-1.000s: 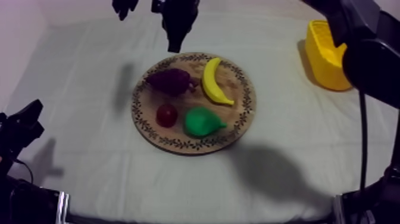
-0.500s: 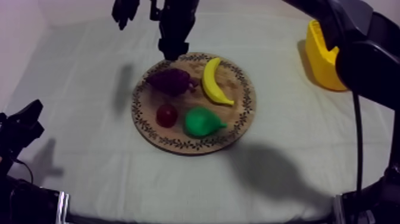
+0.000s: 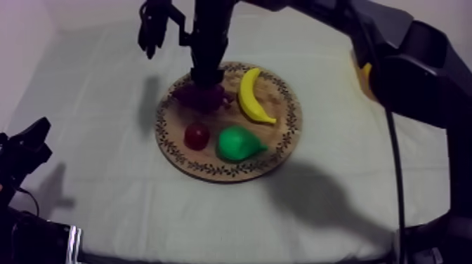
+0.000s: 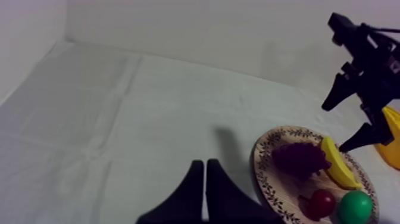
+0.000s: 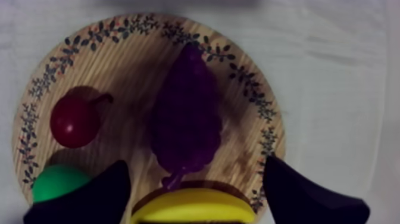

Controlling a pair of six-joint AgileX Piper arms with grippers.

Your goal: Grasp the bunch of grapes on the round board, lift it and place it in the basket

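Showed one round wooden board point(image 3: 284, 130) at mid-table, bearing four toy fruits: one bunch of grapes point(image 3: 200, 100), one banana point(image 3: 248, 95), one pear point(image 3: 237, 144), one small red fruit point(image 3: 197, 135). Found the grapes lying on the board beside the banana, directly under the right gripper point(image 5: 194, 162), fingers spread apart, grasping nothing. Showed one yellow basket point(image 3: 365, 71) at the table's right, partly behind the right arm. Had the left gripper point(image 4: 205, 164) low at the left, well apart from the board, fingers pressed together on nothing.
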